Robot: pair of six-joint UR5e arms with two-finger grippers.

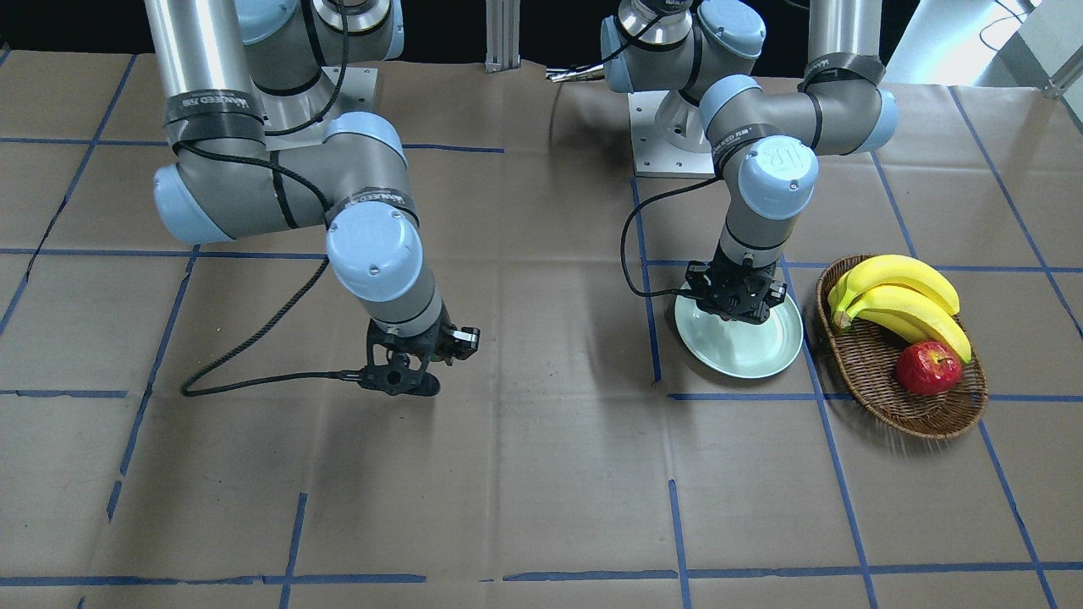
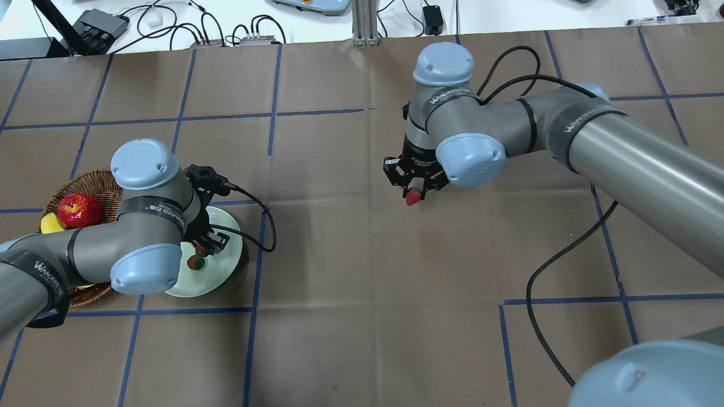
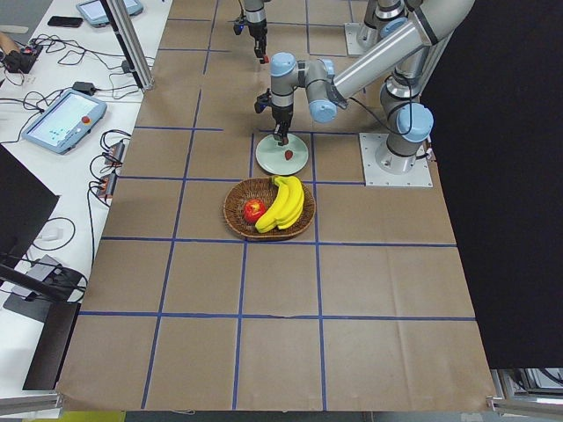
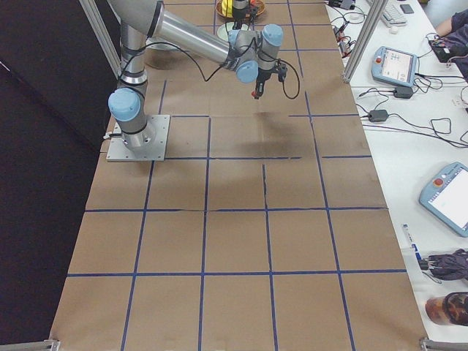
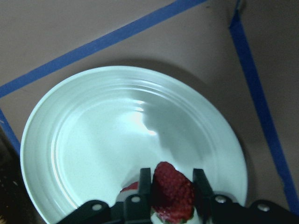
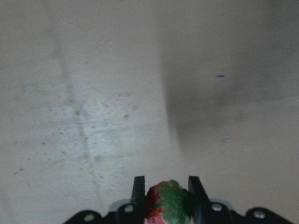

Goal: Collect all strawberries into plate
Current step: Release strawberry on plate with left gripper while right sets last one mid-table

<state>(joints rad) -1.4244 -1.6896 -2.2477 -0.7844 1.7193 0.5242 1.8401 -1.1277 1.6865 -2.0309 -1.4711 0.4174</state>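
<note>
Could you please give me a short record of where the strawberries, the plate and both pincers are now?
left pincer: shut on first strawberry, above the plate
right pincer: shut on second strawberry, above the table, apart from the plate
third strawberry: lying on the plate
basket: beside the plate, holding bananas and an apple
remaining: two strawberries not yet released

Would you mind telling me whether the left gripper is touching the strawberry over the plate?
Touching. The left wrist view shows the strawberry pinched between both fingers of the left gripper, no gap on either side, above the plate.
</note>
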